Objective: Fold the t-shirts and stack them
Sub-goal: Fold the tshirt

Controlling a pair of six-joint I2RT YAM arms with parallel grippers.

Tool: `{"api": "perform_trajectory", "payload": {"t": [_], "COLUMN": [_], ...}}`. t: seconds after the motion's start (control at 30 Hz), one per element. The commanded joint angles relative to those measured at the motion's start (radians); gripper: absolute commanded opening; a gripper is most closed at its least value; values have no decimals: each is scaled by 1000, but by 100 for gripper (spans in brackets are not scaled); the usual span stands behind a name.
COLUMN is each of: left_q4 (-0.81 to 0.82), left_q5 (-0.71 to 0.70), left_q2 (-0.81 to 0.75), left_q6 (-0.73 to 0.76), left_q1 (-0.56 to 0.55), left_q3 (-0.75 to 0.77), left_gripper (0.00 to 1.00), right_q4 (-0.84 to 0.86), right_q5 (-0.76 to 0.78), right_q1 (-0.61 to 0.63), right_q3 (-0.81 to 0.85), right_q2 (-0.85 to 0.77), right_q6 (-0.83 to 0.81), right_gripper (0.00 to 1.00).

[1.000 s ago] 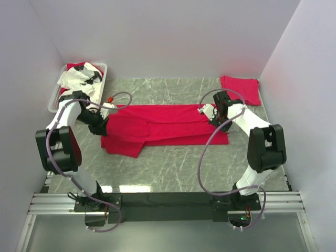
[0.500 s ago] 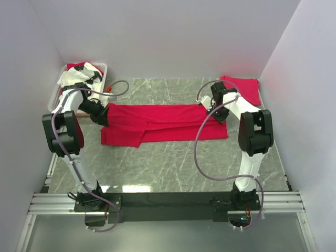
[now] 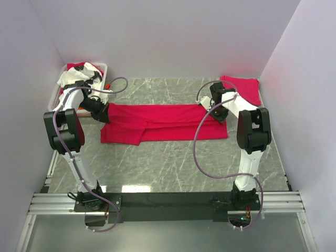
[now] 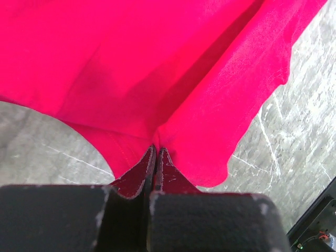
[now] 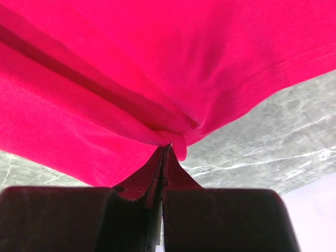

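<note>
A crimson-red t-shirt (image 3: 165, 122) lies stretched sideways across the middle of the grey marble table, folded lengthwise. My left gripper (image 3: 104, 113) is shut on its left end; in the left wrist view the fingertips (image 4: 156, 152) pinch the red cloth (image 4: 157, 68). My right gripper (image 3: 217, 111) is shut on its right end; in the right wrist view the cloth (image 5: 131, 63) hangs from the closed tips (image 5: 166, 149). A second red t-shirt (image 3: 241, 89) lies folded at the back right corner.
A white slotted basket (image 3: 58, 89) at the back left holds white and red cloth (image 3: 79, 76). Purple-grey walls close in the table on the left, back and right. The black rail with the arm bases (image 3: 168, 202) runs along the near edge.
Both grippers have pulled the shirt's ends toward the back of the table. The shirt now lies straighter and flatter, and the loose flap at its front left has drawn in.
</note>
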Motion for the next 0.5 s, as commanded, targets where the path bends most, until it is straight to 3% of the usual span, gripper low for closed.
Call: {"api": "perform_trajectory", "payload": {"t": [0.0, 0.47], "left_q4": [-8, 112], "left_q5": [37, 23], "left_q2": [4, 77], "left_q6": [-7, -95], "left_q1": [10, -3], "left_q3": [58, 91], "left_gripper": [1, 1], "right_q4": [-9, -10], "right_q5": [26, 43], "right_q1": [-12, -12], "right_q3": [60, 115], "right_q2": [0, 84], "right_q6": [5, 24], "right_gripper": [0, 0]}}
